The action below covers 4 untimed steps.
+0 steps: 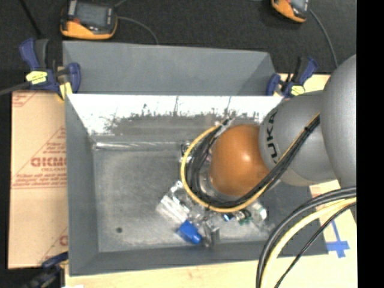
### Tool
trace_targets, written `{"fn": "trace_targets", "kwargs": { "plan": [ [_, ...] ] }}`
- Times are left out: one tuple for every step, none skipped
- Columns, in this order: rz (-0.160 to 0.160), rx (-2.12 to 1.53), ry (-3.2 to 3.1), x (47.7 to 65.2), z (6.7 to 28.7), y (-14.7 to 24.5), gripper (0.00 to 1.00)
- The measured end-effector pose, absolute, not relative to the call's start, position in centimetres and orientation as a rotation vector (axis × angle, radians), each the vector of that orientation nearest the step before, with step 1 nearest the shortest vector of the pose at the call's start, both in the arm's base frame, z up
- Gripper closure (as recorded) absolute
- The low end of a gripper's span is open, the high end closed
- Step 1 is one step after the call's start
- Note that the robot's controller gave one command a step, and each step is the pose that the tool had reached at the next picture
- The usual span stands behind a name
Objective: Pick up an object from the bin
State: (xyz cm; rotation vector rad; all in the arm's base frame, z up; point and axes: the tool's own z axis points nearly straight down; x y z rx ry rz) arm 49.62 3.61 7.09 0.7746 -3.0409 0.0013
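Arm: reaches in from the right, with its orange wrist cover (235, 161) above the right side of the bin (120, 179).
Gripper (204, 213): sits under the cover over a small heap (240, 216); cannot tell whether it is open or closed.
Nearest things: a blue block (191, 233), long axis slanting down-right, and a clear plastic piece (170, 207) just up-left of it.
Edges: the heap lies near the front wall.
Room: bare floor to the left.

Heap of small things (193, 219) partly hidden under the orange wrist cover (237, 158), its pieces mostly indistinct.
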Motion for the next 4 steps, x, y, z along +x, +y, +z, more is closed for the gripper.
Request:
{"fn": "trace_targets", "kwargs": {
  "plan": [
    [0.005,0.783,-3.043,49.7,7.2,3.5,1.0],
    [0.001,1.648,-2.675,49.2,12.4,0.0,1.0],
    [0.009,1.64,-2.689,53.1,19.4,-1.7,1.0],
    [0.005,1.638,-2.685,52.6,25.8,-1.8,1.0]
  ]
}}
